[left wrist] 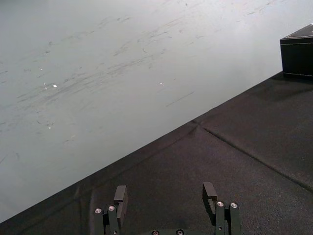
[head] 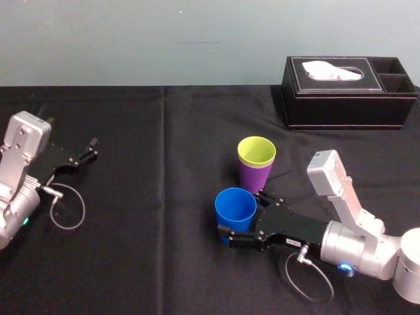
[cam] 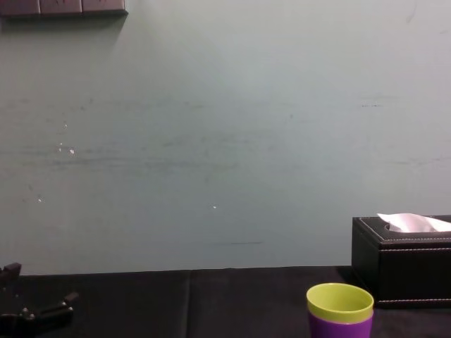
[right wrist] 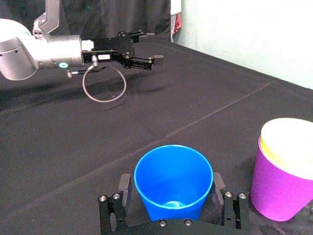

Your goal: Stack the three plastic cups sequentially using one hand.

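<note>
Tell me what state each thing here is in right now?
blue cup: upright, gripped by the right tool.
green cup: nested inside the purple cup.
purple cup: upright, holding the green cup.
tissue box: tissue poking out.
left tool: open, empty.
right tool: shut on the blue cup.

A black tissue box [head: 348,98] sits far right on the black-draped tabletop [head: 157,197], a white tissue [head: 331,69] poking out, before a pale green wall [head: 131,39].

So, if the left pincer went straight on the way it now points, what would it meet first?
Nothing close: the left pincer is open over black cloth, and the way looks free to its far edge, though depth is unclear.
</note>
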